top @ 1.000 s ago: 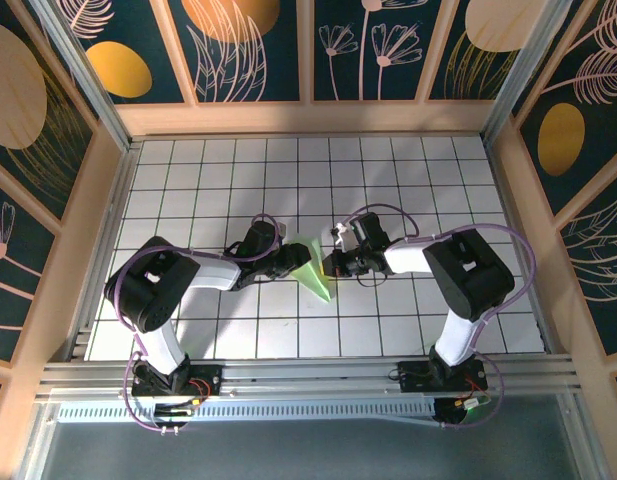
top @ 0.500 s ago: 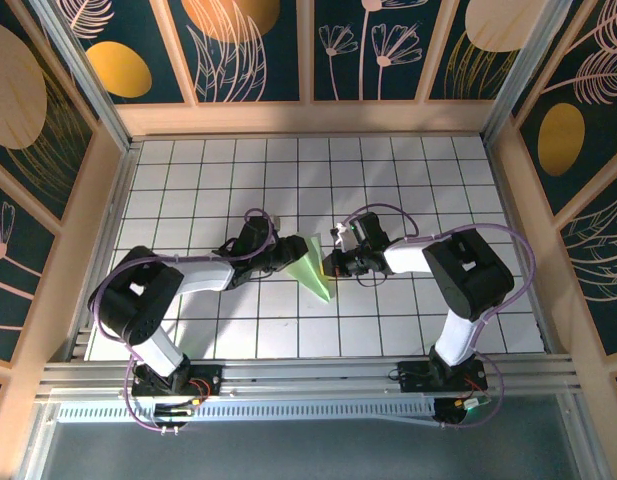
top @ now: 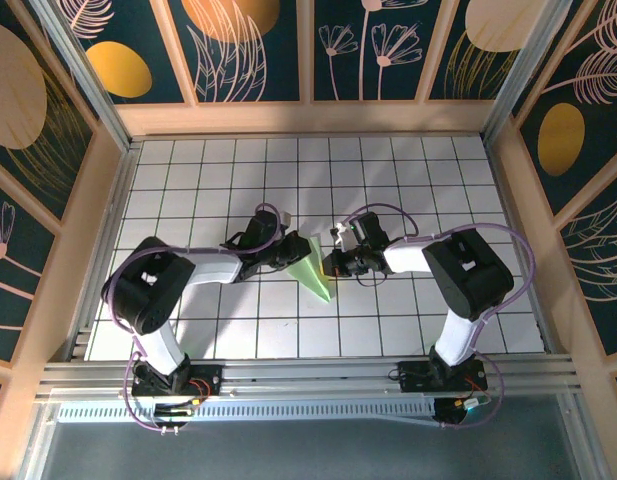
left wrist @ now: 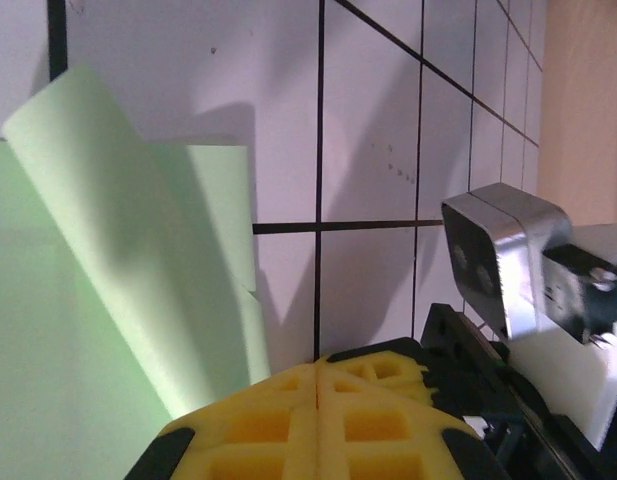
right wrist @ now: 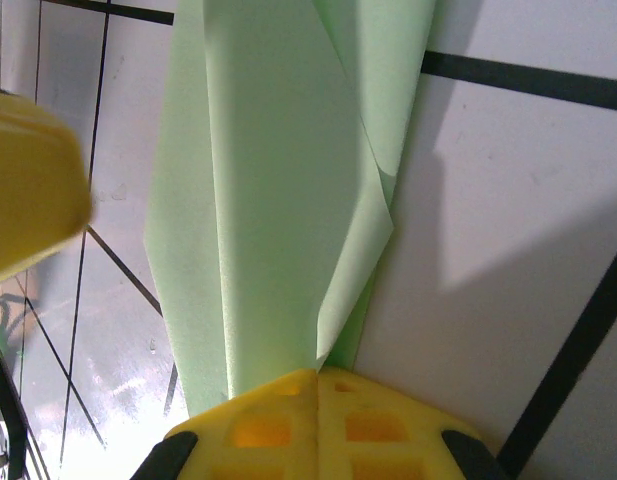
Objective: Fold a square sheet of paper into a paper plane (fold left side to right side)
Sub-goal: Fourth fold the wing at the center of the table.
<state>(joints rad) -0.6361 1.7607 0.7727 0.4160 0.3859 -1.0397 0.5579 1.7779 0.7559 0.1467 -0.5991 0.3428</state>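
Observation:
The square sheet of paper (top: 313, 266) is pale green and lies mid-table, folded into a narrow wedge with its tip toward the near side. One flap curls up off the tiles (left wrist: 108, 180). My left gripper (top: 288, 254) is shut at the paper's left edge; its yellow pads (left wrist: 288, 420) meet with nothing between them, and the sheet (left wrist: 78, 330) runs beside and under them. My right gripper (top: 334, 263) is shut too. Its pads (right wrist: 278, 425) rest at the paper's right edge, where a loose flap corner (right wrist: 358, 250) ends at their seam.
The white grid-tiled table (top: 428, 180) is ringed by wooden walls (top: 308, 118). The two grippers face each other across the paper, about one tile apart. The right wrist's camera housing (left wrist: 503, 255) looms close in the left wrist view, and a left finger (right wrist: 28, 180) shows in the right wrist view.
The left gripper was open and has shut. It rose a little and shifted slightly toward the far side. The right gripper and the paper have stayed in place.

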